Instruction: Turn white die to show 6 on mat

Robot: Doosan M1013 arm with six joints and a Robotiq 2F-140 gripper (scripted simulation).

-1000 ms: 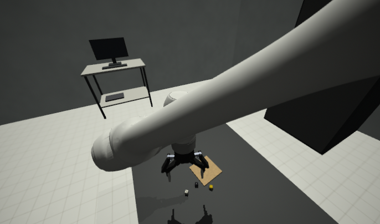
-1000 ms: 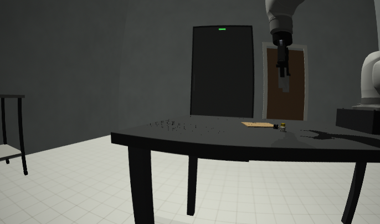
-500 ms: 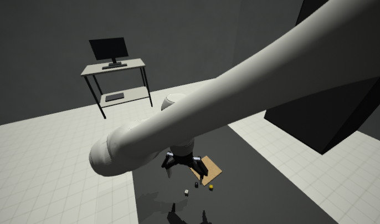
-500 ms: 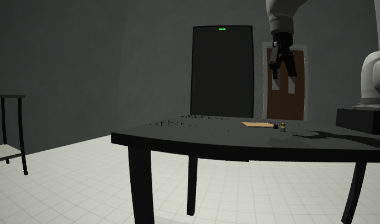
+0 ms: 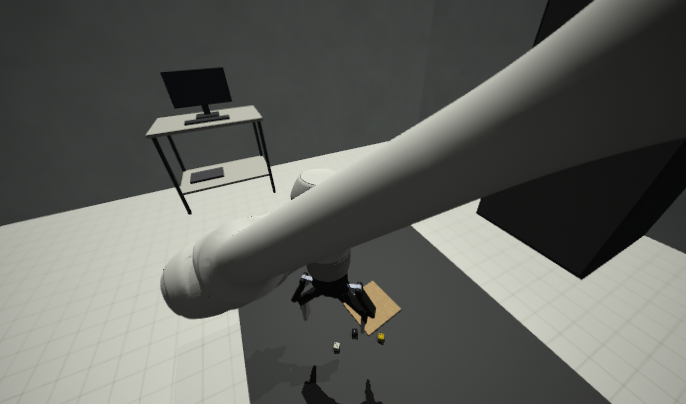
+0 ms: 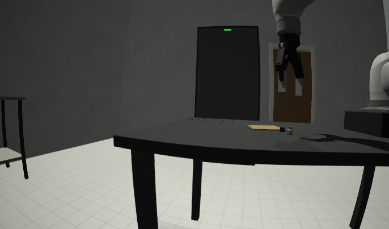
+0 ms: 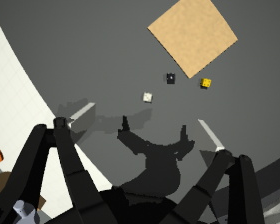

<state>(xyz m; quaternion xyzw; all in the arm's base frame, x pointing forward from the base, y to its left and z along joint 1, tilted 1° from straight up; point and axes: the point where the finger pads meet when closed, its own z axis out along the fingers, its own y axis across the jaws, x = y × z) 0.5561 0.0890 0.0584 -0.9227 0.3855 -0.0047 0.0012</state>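
Jaws spread to their widest, nothing between them, and your gripper [image 6: 288, 79] hangs high over the desk [image 6: 207, 136], well apart from every die. Look down through the wrist view: the two fingertips frame the scene, and below them the arm's shadow sprawls across the dark surface. Out past that shadow sits the white die [image 7: 147, 98], flat on the bare desk, not on the mat. Just beyond it you've got the black die [image 7: 169, 78], close by the near edge of the tan mat [image 7: 193, 31] but off it, and the yellow die [image 7: 205, 83] beside that, also off the mat. All three are apart from one another, none stacked. The mat itself lies flat, nothing on it. Which face the white die shows on top is too small to read from here, so you can't call the number yet. So where does that leave you? By my reckoning, right at the start: no grasp made, no turn made, no placement made. What remains is the whole job: come down over the white die, take it, roll it to six up, set it fully on the mat and release, all without nudging the black one sitting just beside your path.
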